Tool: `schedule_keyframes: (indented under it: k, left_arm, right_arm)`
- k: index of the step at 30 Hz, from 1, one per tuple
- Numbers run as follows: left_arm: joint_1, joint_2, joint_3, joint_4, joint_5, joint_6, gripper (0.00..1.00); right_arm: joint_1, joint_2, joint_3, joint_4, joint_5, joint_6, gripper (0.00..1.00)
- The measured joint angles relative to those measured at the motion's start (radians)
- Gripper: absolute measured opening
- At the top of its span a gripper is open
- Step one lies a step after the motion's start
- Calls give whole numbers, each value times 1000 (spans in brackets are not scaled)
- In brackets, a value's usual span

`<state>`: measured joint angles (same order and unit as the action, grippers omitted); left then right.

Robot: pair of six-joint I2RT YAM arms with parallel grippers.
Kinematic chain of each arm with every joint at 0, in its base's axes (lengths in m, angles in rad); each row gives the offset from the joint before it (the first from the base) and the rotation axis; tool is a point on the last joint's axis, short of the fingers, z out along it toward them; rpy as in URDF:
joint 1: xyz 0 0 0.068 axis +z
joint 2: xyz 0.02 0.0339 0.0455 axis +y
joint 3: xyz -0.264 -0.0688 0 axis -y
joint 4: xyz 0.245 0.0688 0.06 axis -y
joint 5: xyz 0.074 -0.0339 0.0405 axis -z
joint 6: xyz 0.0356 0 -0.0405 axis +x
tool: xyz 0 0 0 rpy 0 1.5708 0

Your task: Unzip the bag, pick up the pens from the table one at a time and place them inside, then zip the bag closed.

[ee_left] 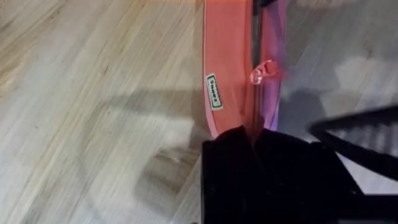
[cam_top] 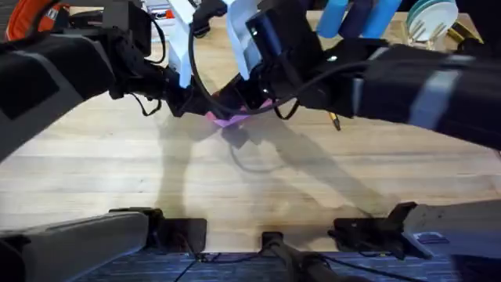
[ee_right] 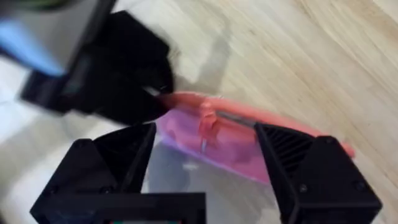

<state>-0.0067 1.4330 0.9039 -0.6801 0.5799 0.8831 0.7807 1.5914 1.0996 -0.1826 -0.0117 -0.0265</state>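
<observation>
The pink bag (cam_top: 229, 119) is held up above mid-table, mostly hidden under both arms. My left gripper (cam_top: 192, 106) is shut on one end of the bag (ee_left: 227, 74), black fingers (ee_left: 267, 168) clamped where the zipper line ends. The zipper pull (ee_left: 264, 71) sits a short way along the top. My right gripper (ee_right: 205, 155) hangs open over the bag (ee_right: 236, 146), one finger (ee_right: 118, 168) on each side of the pull (ee_right: 205, 121), not touching it. A yellow-tan pen (cam_top: 334, 120) with a dark tip lies on the table (cam_top: 117, 164) mostly hidden under the right arm.
Blue objects (cam_top: 356, 16) and a teal plate with cutlery (cam_top: 430, 19) stand at the far right. An orange item (cam_top: 31, 16) sits at the far left corner. Bare wood stretches between the bag and the near edge.
</observation>
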Motion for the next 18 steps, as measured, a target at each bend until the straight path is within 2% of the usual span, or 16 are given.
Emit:
schedule_keyframes:
  k: [6, 14, 16, 18]
  left_arm:
    - [0, 0, 0, 15, 4, -23, 43]
    - [0, 0, 0, 19, 4, -27, 79]
    - [0, 0, 0, 21, 4, -27, 139]
    - [0, 0, 0, 27, 4, -27, 331]
  right_arm:
    - [36, -109, 0, -124, -19, -9, 997]
    - [-59, -159, 16, -140, -18, -13, 997]
    - [-79, -159, 26, -140, -18, -13, 997]
    - [-94, -159, 35, -140, -18, -13, 997]
